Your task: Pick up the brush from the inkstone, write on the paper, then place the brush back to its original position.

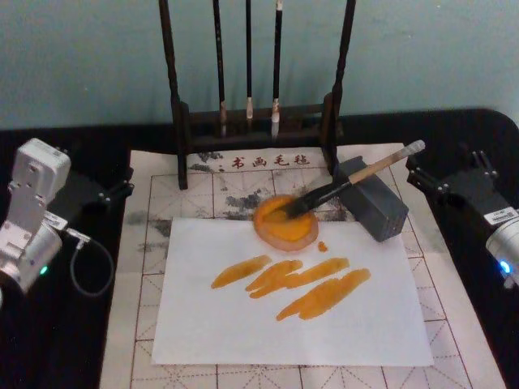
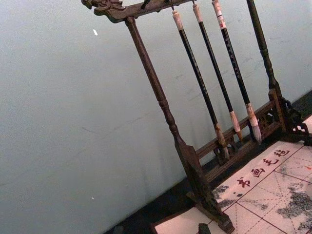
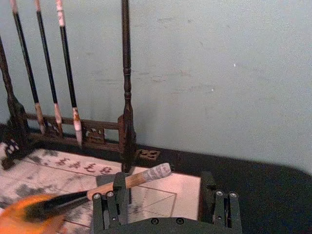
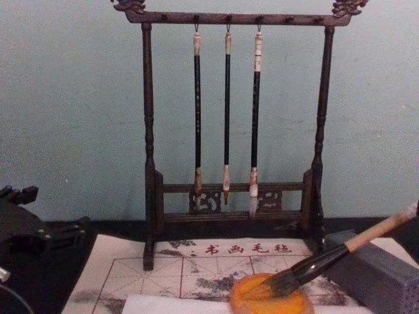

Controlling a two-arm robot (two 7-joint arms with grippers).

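Observation:
The brush (image 1: pixel 349 182) lies slanted, its dark tuft resting in the round orange inkstone (image 1: pixel 285 223) and its tan handle propped on a grey block (image 1: pixel 375 209). In front of them lies the white paper (image 1: pixel 203 324), which carries several orange strokes. My right gripper (image 1: pixel 427 174) stands open just right of the handle's end and apart from it. In the right wrist view the right gripper (image 3: pixel 163 190) has nothing between its fingers, and the brush (image 3: pixel 139 178) lies beyond them. My left gripper (image 1: pixel 120 186) is parked at the mat's left edge, far from the brush.
A dark wooden rack (image 1: pixel 182 121) with three thin hanging brushes (image 4: pixel 227 111) stands at the back. The cream grid mat (image 1: pixel 138 267) lies under the paper, on a black table. The white left arm body (image 1: pixel 32 211) sits at the left.

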